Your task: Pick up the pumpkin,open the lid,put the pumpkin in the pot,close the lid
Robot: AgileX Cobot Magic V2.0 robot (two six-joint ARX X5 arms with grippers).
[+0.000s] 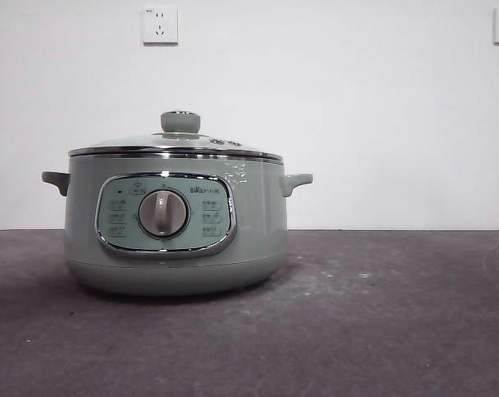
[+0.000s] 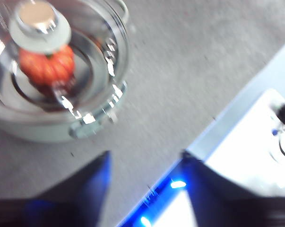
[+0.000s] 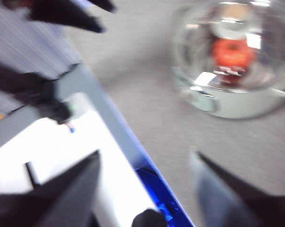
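On the dark grey table (image 1: 381,331), left of centre in the front view, stands the large round pale sage-green electric pot (image 1: 175,223), its control panel and silver dial facing the camera. The slightly domed glass lid with chrome rim and pale green knob (image 1: 180,136) sits seated on the pot rim, level, no gap visible.

Both wrist views look down through the glass: the small glossy orange-red ribbed pumpkin (image 2: 47,64) lies inside the pot, under the lid knob. Stem orientation unclear through blur and reflections.

Left gripper (image 2: 144,163): jaws spread apart, holding nothing, well clear of the pot and near the table's front edge. Right gripper (image 3: 144,163): jaws also spread, empty, likewise well apart from the pot, over the table edge and white base (image 3: 76,142).

Key relation: the pot lies ahead of both grippers, off to one side in each wrist view; neither is near the knob. Which arm is closer, I cannot tell. Judgement: pumpkin in, lid on, so the task looks complete and no further grasp seems called for.

Writing: small dark grey lettering on the panel above the dial, plus icons either side, all too small to read. Two white wall sockets (image 1: 160,25) show no legible text.
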